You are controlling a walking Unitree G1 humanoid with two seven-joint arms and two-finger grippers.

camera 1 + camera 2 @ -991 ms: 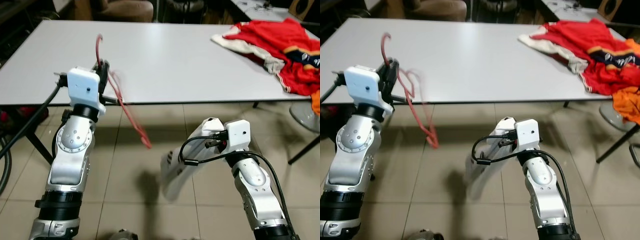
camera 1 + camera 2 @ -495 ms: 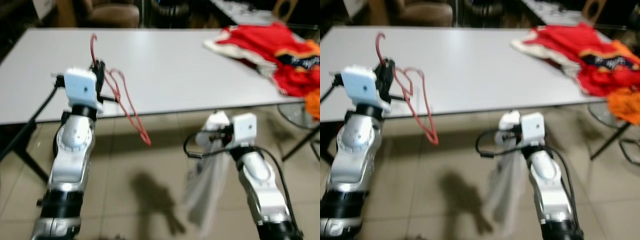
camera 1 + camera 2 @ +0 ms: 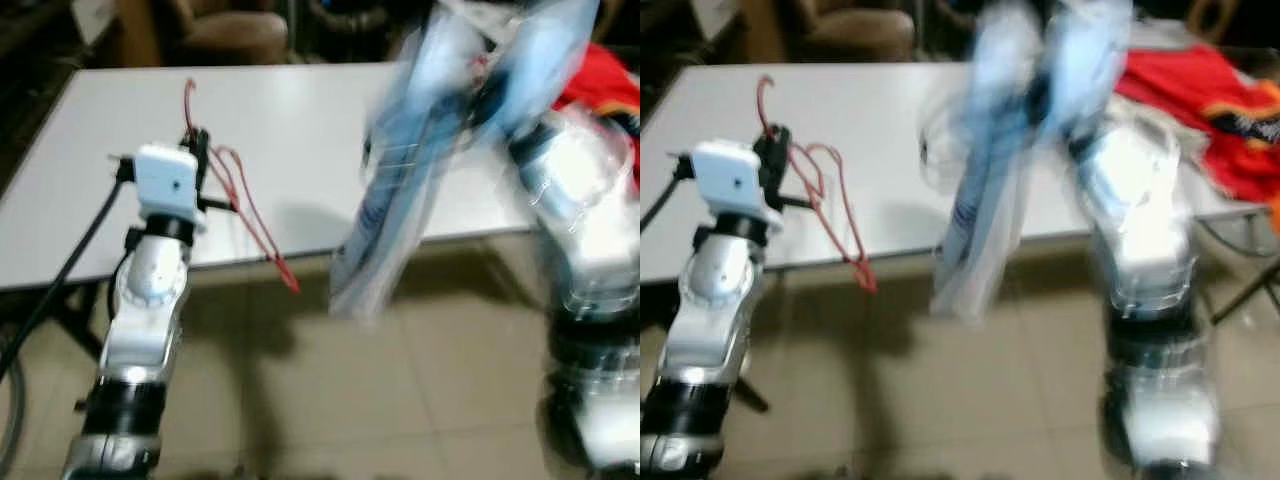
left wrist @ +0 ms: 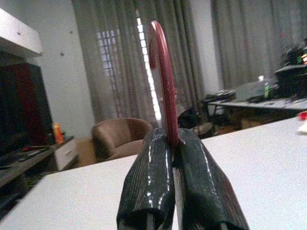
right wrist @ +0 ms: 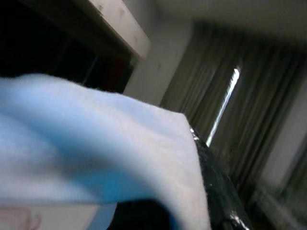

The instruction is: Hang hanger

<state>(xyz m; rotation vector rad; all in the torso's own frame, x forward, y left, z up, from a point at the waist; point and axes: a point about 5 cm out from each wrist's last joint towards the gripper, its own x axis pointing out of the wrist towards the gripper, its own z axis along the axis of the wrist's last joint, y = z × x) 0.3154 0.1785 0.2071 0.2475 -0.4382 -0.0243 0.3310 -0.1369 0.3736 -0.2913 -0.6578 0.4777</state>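
Two grippers are working: left gripper (image 4: 172,143) is clamping the red hanger (image 3: 245,205); right gripper (image 5: 211,191), jaw state unclear, is carrying pale-blue cloth (image 3: 400,190) above the table (image 3: 290,130).

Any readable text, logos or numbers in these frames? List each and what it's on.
None can be read.
Red garment on the white table: dark patch with pale marks, too blurred to read.
Pale blue and white cloth held up by the right gripper: dark markings smeared by motion, unreadable.
Red wire hanger in the left gripper: no markings.
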